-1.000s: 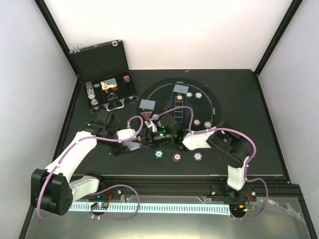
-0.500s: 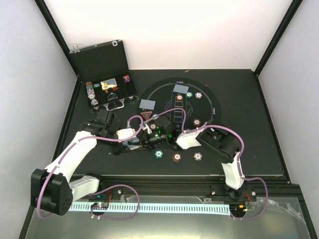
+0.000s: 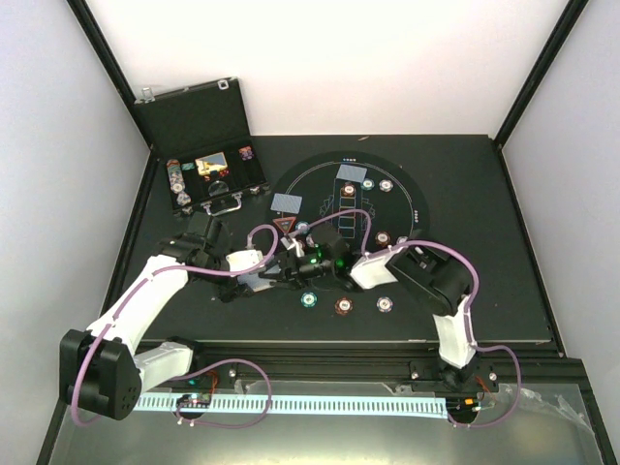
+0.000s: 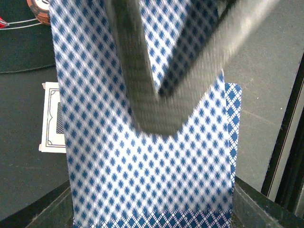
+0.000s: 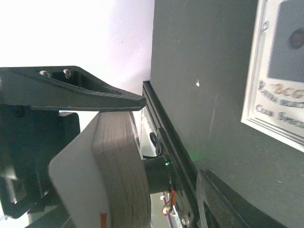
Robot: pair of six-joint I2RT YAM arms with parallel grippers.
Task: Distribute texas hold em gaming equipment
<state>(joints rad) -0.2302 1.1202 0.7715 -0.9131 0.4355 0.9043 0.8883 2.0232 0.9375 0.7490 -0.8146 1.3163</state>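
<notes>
My left gripper (image 3: 254,281) is shut on a deck of playing cards (image 4: 142,180) with blue patterned backs, which fills the left wrist view. My right gripper (image 3: 289,267) is at that deck, and its dark fingers (image 4: 137,95) lie across the top card. In the right wrist view the deck's edge (image 5: 118,166) rests against one finger (image 5: 95,95). A gap shows to the other finger (image 5: 228,199), so the right gripper (image 5: 173,137) stands open. Two cards (image 3: 288,202) (image 3: 353,173), a red triangle marker (image 3: 285,225) and several chips (image 3: 310,298) (image 3: 342,305) (image 3: 385,304) lie on the round mat (image 3: 417,208).
An open black case (image 3: 208,126) holding more chips stands at the back left. A white-bordered card (image 4: 52,118) lies on the table under the deck. The table's front rail (image 3: 349,354) runs just behind the arms' bases.
The right arm's gripper stays at the deck with its jaws narrowing. The left arm and the deck have not moved.
</notes>
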